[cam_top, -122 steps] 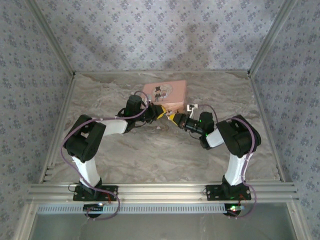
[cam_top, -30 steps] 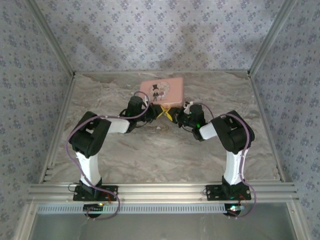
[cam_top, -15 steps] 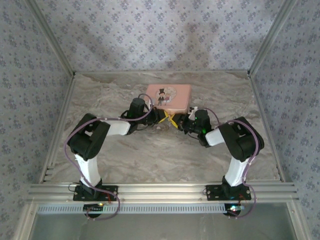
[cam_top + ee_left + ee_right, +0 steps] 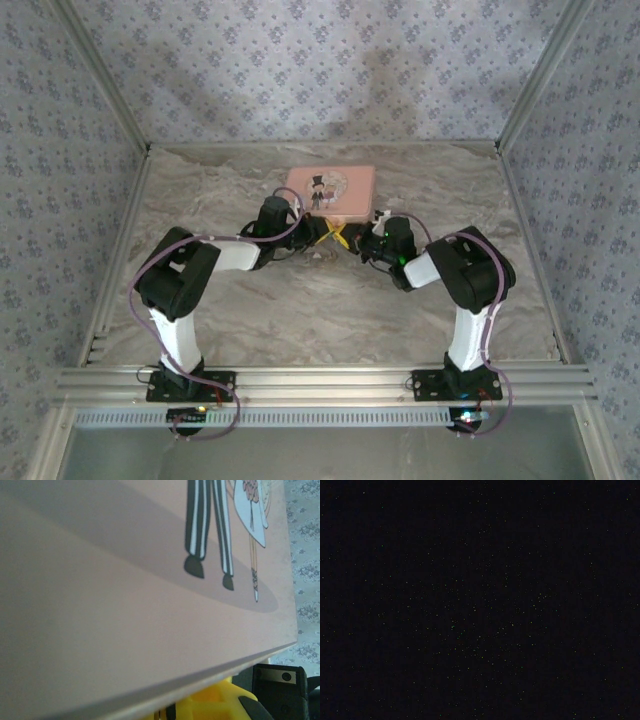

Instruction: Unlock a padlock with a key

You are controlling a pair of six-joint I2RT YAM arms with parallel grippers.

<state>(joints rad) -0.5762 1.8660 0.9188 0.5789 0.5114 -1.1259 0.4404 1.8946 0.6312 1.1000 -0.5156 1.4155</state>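
Top external: left gripper (image 4: 324,232) and right gripper (image 4: 346,240) meet tip to tip beside the tin (image 4: 330,187) — lining up, I'd judge; jaws' state I can't tell; next needs fine aim.

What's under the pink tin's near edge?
The left gripper and right gripper meet at that edge, jaws facing each other. Left wrist view: yellow plastic just below the edge of the pink tin. Beneath is covered; padlock can't be made out.
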